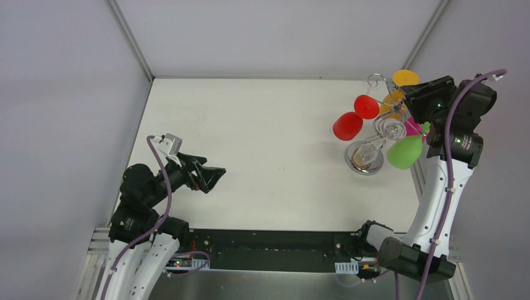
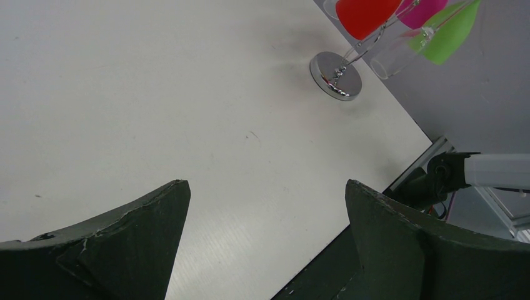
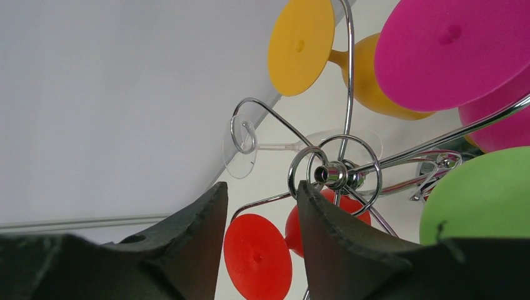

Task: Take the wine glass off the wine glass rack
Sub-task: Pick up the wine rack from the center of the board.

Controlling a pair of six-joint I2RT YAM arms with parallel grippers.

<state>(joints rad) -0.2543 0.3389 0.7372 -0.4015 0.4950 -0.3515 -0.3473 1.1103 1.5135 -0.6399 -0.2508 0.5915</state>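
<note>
The wine glass rack is a silver wire stand on a round chrome base at the far right of the table. Coloured glasses hang from it: red, orange-yellow, pink and green. In the right wrist view a clear wine glass also hangs from a curled arm beside the rack's hub. My right gripper hovers over the rack top, open and empty, with a red glass foot seen past its fingers. My left gripper is open and empty at the near left.
The white table is walled by grey panels at the back and both sides. The left wrist view shows the rack base far off, with red, green and clear glasses above it, and the table's near edge.
</note>
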